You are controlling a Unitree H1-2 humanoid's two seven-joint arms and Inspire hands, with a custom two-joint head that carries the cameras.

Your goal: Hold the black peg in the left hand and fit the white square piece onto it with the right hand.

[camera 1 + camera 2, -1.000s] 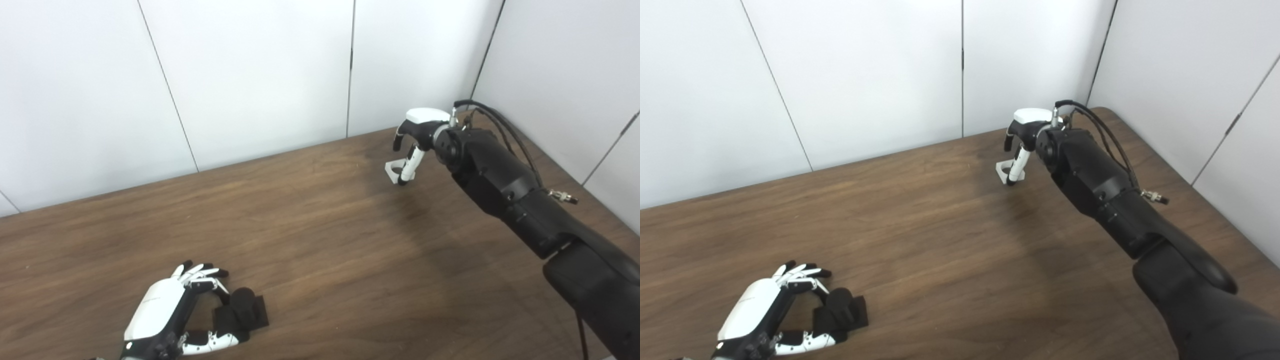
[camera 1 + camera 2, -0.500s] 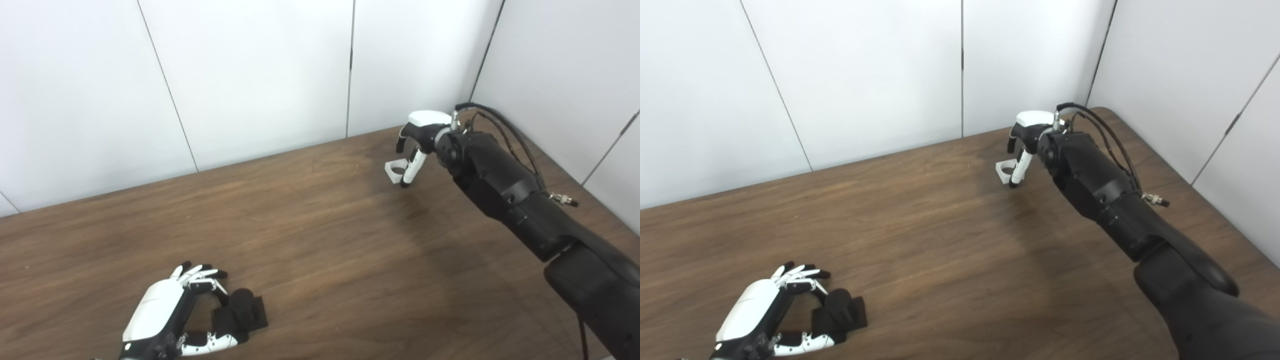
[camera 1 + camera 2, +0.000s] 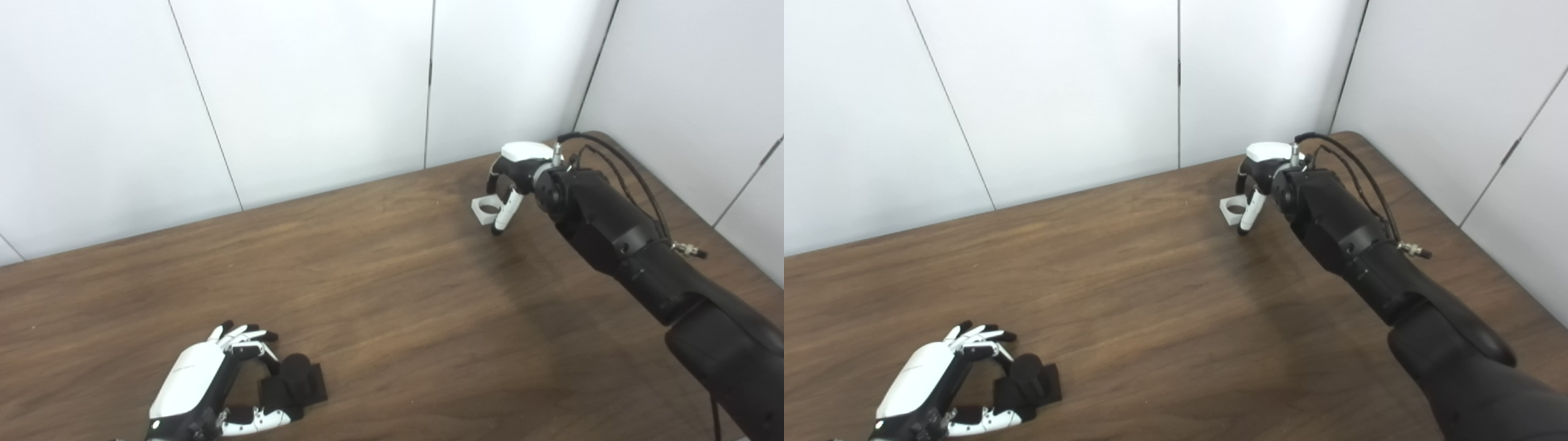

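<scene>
The black peg (image 3: 298, 370) stands on its square black base near the table's front left corner. My left hand (image 3: 202, 383) is curled around it, with fingers against the peg and the thumb along the base's near edge. The peg rests on the table. The white square piece (image 3: 486, 207), with a round hole in it, is at the far right of the table. My right hand (image 3: 513, 171) reaches down from above and is over and beside it, not gripping it. The piece lies flat on the table. The two hands are far apart.
The brown wooden table (image 3: 392, 288) runs up to white wall panels at the back and right. Its far right corner is rounded, close behind my right hand. My black right forearm (image 3: 618, 239) and its cables stretch over the table's right side.
My right hand has shifted slightly down and toward me, while the white square piece has stayed in place. My left hand and the black peg have not moved.
</scene>
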